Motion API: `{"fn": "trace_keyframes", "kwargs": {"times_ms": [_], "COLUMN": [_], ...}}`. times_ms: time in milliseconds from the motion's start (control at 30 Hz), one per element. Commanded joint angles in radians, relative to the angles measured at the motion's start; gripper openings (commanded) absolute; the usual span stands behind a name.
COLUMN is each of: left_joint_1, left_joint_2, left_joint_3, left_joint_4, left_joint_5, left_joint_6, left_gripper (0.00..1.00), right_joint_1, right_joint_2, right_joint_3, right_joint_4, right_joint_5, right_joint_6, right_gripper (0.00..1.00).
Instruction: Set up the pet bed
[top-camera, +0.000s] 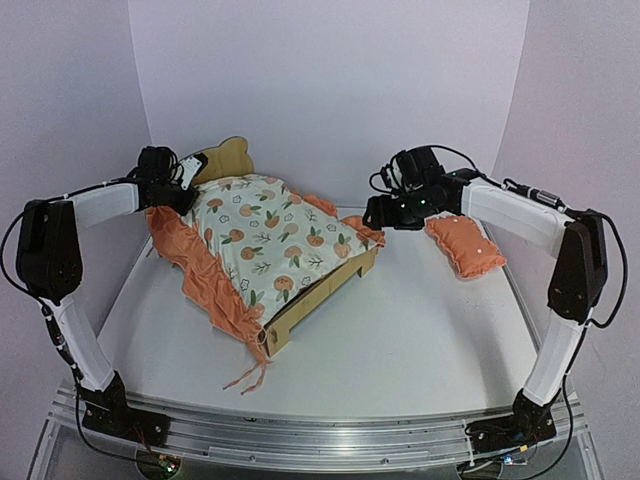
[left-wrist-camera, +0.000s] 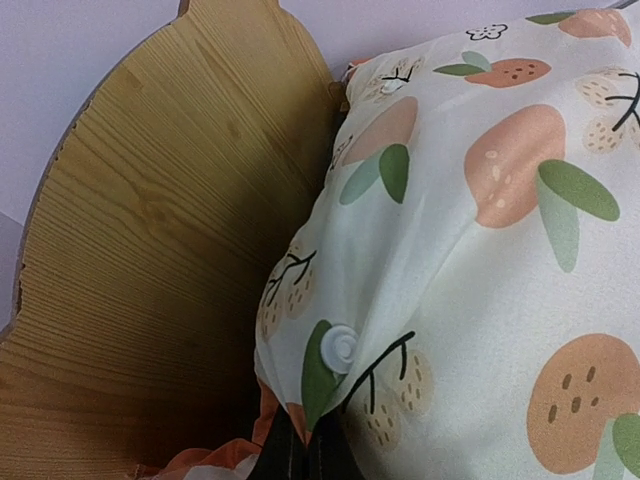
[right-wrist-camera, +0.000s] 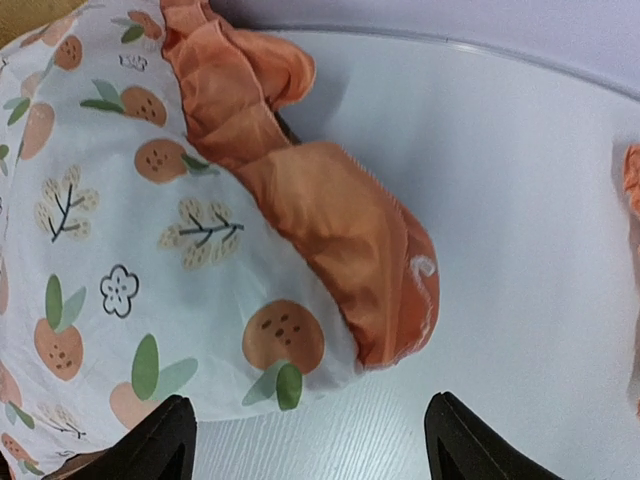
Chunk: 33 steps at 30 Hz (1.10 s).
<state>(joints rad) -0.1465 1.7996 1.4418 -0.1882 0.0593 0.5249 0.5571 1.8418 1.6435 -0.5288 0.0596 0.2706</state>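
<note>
Pet bed (top-camera: 325, 292), left of centre on the table (top-camera: 420, 350): holds the mattress pad (top-camera: 270, 235), humped and askew, ruffle (top-camera: 205, 275) spilling over its left side; holds no pillow (top-camera: 465, 245), lying outside near the right gripper (top-camera: 385, 212). Pad corner by the headboard (top-camera: 232, 152) pinched in the closed left gripper (top-camera: 185, 190); right jaws spread wide, empty, above the far ruffle. Risk: could drag the pad off or skid the light frame if pulled from one corner only.

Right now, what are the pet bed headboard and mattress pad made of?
Pet bed headboard: light wood, probably plywood, matte; parallel grain lines show.
Mattress pad: soft printed cloth, maybe cotton; it creases and puffs.
Ruffle: thinner orange fabric, gathered.
</note>
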Motion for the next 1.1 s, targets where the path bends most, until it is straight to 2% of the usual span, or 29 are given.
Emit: {"fn": "trace_keyframes", "kwargs": {"times_ms": [0, 167, 300, 400, 533, 567, 767, 967, 1000, 1067], "left_joint_1": [0.006, 0.006, 0.005, 0.006, 0.006, 0.006, 0.008, 0.009, 0.009, 0.009], "left_joint_2": [-0.016, -0.038, -0.063, -0.084, -0.094, -0.091, -0.064, -0.038, -0.042, -0.059], "left_joint_3": [-0.024, -0.034, -0.021, -0.007, -0.008, -0.01, -0.037, 0.005, 0.017, 0.026], "left_joint_4": [0.078, 0.08, 0.045, 0.018, -0.003, -0.003, 0.048, 0.063, 0.053, 0.031], "left_joint_5": [0.03, 0.031, 0.063, 0.086, 0.117, 0.117, 0.099, 0.106, 0.119, 0.157], "left_joint_6": [0.008, 0.022, 0.029, 0.038, 0.055, 0.056, 0.06, 0.053, 0.051, 0.052], "left_gripper": [0.03, 0.28, 0.47, 0.58, 0.64, 0.64, 0.63, 0.64, 0.64, 0.65], "right_joint_1": [-0.02, -0.027, -0.046, -0.068, -0.089, -0.089, -0.09, -0.09, -0.089, -0.089], "right_joint_2": [0.007, 0.085, 0.148, 0.187, 0.235, 0.244, 0.279, 0.29, 0.286, 0.258], "right_joint_3": [-0.031, -0.002, 0.046, 0.078, 0.151, 0.177, 0.314, 0.329, 0.319, 0.279], "right_joint_4": [-0.033, -0.031, -0.028, -0.025, -0.016, -0.016, -0.017, -0.017, -0.017, -0.017], "right_joint_5": [-0.117, -0.17, -0.203, -0.234, -0.279, -0.278, -0.207, -0.177, -0.184, -0.179], "right_joint_6": [0.201, 0.297, 0.333, 0.373, 0.391, 0.381, 0.297, 0.284, 0.287, 0.286], "right_gripper": [0.81, 0.74, 0.48, 0.34, 0.05, 0.01, 0.0, 0.01, 0.05, 0.18]}}
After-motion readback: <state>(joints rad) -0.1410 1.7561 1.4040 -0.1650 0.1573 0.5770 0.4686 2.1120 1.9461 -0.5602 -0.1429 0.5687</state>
